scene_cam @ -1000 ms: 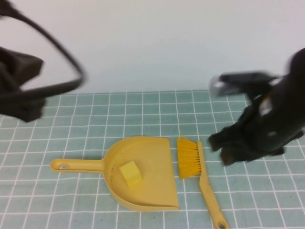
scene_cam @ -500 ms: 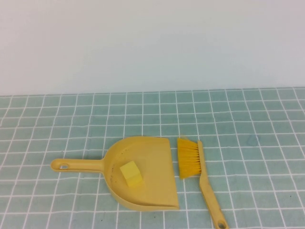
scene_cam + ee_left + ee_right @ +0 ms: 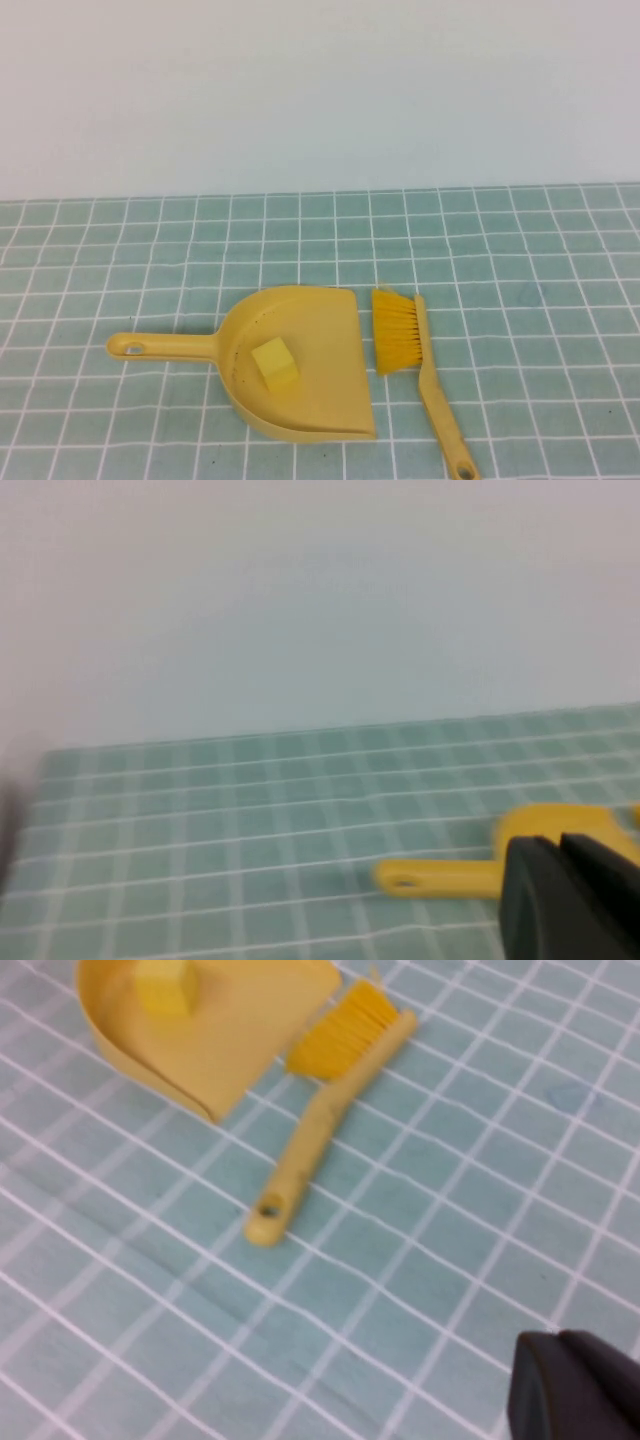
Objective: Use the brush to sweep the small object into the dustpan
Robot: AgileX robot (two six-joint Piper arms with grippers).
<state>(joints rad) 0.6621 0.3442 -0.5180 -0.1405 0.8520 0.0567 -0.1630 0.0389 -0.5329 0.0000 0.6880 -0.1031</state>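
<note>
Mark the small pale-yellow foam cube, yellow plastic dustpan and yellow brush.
small pale-yellow foam cube (image 3: pixel 274 364), high view, top face.
yellow plastic dustpan (image 3: pixel 320 325), high view, bare scoop floor.
yellow brush (image 3: pixel 396 330), high view, bristles.

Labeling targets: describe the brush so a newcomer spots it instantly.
On the green tiled table, find the yellow dustpan holding a pale cube. The brush lies just off its open edge, on the robot's right. Only it has bright orange-yellow bristles.
</note>
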